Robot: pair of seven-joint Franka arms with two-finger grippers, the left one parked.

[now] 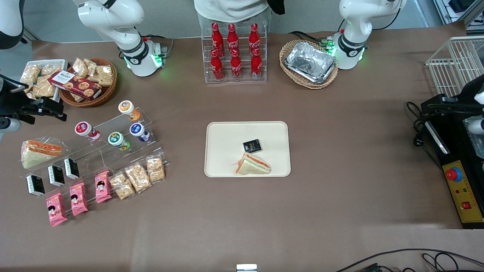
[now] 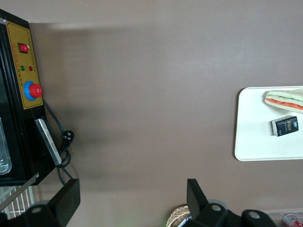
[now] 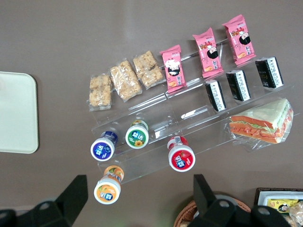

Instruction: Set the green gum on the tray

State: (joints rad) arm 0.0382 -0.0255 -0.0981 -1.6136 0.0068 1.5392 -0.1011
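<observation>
Pink snack packets [image 1: 77, 198] lie nearest the front camera, at the low end of a clear acrylic stepped stand [image 1: 94, 158] toward the working arm's end of the table [image 1: 340, 151]. Higher on that stand sits the green gum [image 1: 118, 140], upright and untouched, with a blue-lidded tub [image 1: 139, 131] just beside it, a red-lidded tub [image 1: 86, 130] near it and an orange-lidded tub [image 1: 128, 109] one step up. The pincer [image 1: 51, 109] hangs high above the table, beside the cookie basket [image 1: 87, 85] and well apart from the gum; the wrist view shows its two fingers [image 3: 71, 194] spread wide, holding nothing. The job appears to be at its opening step, the approach, with the grasp not yet made. The next move likely calls for travelling over the green lid [image 3: 137, 135], then dropping straight down so the fingers straddle that tub alone. The blue neighbour crowds one side and could be knocked or caught, and the sloping stand may let tubs roll. The tray [image 1: 227, 147] waits mid-table, already carrying a wrapped sandwich [image 1: 252, 165] and a small black packet [image 1: 252, 145]; bare surface remains for the gum. Cola bottles [image 1: 235, 51] and a foil tray [image 1: 311, 62] stand clear of the route.
</observation>
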